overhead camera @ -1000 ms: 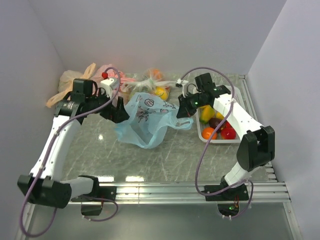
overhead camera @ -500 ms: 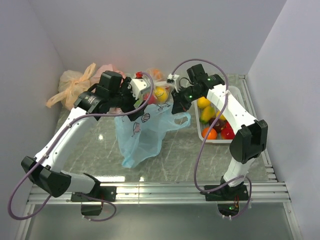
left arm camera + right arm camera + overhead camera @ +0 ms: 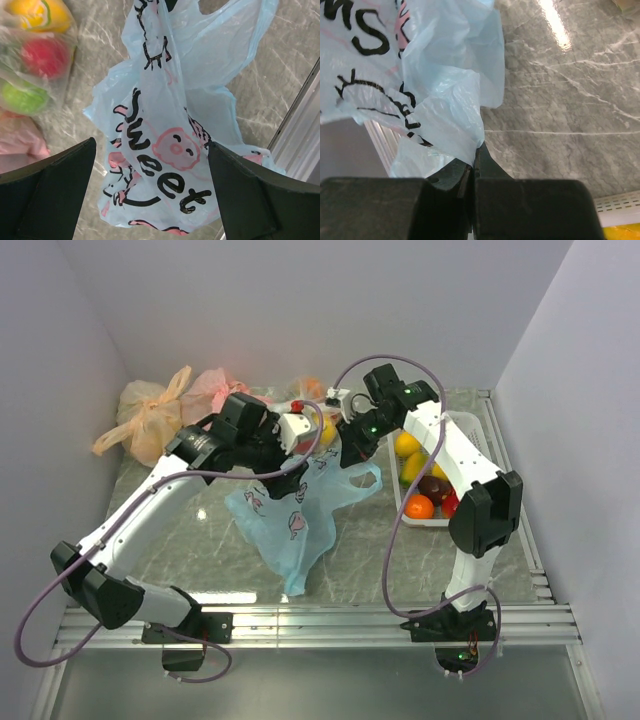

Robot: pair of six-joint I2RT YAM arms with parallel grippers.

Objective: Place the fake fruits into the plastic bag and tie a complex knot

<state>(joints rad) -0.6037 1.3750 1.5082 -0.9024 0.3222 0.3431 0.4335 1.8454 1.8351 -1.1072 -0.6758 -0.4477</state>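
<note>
Both arms have swung in toward the middle, and the thin, crinkly light blue plastic bag (image 3: 290, 515) has gone from a wide, spread-out shape to a long hanging one.

Now the right jaws are pressed tight together on a fold near the bag's top and hold it up. The left jaws stand wide apart and hold nothing. The bag shows in the gap between them, lower down.

It has pink piggy drawings and curly black letters on it. One handle loop (image 3: 365, 480) sticks out to the right. Its pointed bottom tip reaches down to the shiny grey marble-look surface (image 3: 200, 530).

To the right of the bag, apart from it, sits a white plastic basket (image 3: 425, 523). The smooth, glossy fake fruits lie inside it: a round orange ball (image 3: 418, 506), a red one (image 3: 452, 505), a dark purple-brown one (image 3: 433, 485) and a yellow piece (image 3: 410, 466).

At the back lie a clear see-through bag (image 3: 35, 50) with yellow, red and green balls inside, a soft pink bag (image 3: 215, 388) and a pale orange bag (image 3: 150, 420).
</note>
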